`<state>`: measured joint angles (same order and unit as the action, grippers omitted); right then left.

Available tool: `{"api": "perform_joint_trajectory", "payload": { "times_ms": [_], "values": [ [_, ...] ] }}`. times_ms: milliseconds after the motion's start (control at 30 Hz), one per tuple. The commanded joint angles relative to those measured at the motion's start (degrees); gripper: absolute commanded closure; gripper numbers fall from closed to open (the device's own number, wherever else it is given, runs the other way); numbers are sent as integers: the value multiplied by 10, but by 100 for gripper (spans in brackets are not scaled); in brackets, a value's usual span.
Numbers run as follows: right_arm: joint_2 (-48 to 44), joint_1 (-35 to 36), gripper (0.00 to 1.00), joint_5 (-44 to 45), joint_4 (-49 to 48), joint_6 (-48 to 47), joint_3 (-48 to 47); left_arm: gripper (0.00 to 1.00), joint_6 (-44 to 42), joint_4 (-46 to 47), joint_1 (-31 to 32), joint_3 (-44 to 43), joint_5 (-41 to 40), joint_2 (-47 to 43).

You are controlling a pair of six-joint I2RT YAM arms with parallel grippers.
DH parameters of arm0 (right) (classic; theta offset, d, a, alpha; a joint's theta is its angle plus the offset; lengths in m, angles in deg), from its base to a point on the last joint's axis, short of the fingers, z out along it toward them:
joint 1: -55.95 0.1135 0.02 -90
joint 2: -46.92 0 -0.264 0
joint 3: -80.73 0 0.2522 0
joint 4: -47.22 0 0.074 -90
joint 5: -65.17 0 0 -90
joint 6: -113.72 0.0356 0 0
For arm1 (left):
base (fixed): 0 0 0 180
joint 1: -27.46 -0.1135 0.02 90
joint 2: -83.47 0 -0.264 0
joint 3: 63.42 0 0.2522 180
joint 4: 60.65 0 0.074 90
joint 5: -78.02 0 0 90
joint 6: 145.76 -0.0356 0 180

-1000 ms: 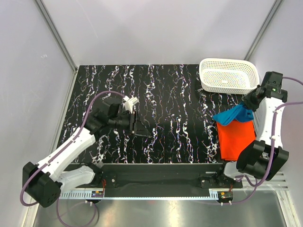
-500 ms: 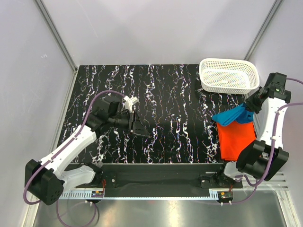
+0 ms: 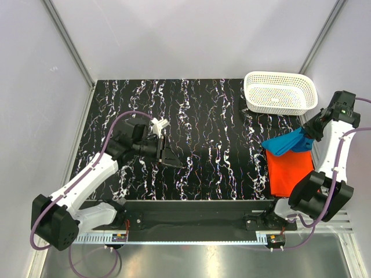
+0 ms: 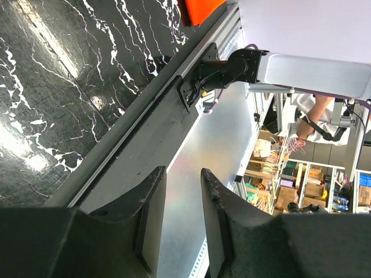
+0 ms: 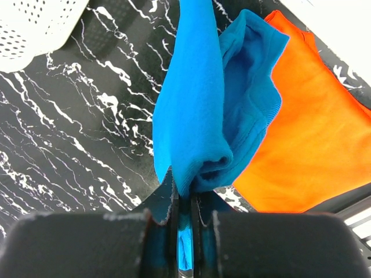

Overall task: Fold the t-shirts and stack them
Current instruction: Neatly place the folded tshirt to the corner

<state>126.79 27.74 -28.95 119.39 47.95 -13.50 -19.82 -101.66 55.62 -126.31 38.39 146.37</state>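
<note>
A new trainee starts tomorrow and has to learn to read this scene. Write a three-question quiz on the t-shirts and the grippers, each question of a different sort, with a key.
1. True or false: the right gripper is shut on the blue t-shirt, which hangs bunched from it.
2. Pick one. The orange t-shirt is: A) rolled into a ball; B) lying flat on the table by its right edge; C) on the floor.
3. Fill in: the left gripper holds ____.

Key: 1 true; 2 B; 3 nothing.
</note>
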Motion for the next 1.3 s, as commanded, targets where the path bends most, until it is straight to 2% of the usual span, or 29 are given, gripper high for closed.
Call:
{"api": "perform_joint_trajectory", "payload": {
  "times_ms": [0, 267, 500, 800, 1267],
  "values": [
    [-12, -11, 100, 3, -7, -17, -23, 66, -7, 17, -4, 3, 23, 3],
    [-2, -21, 100, 16, -6, -16, -32, 66, -9, 17, -8, 7, 26, 5],
    [10, -21, 100, -62, -30, -23, -51, 66, -8, 17, -11, 5, 31, 9],
    [16, -21, 100, -58, -26, 5, -103, 66, -6, 18, -12, 7, 32, 12],
    [25, -22, 100, -74, -30, 18, -90, 66, -11, 18, -16, 5, 40, 22]
  ]
}}
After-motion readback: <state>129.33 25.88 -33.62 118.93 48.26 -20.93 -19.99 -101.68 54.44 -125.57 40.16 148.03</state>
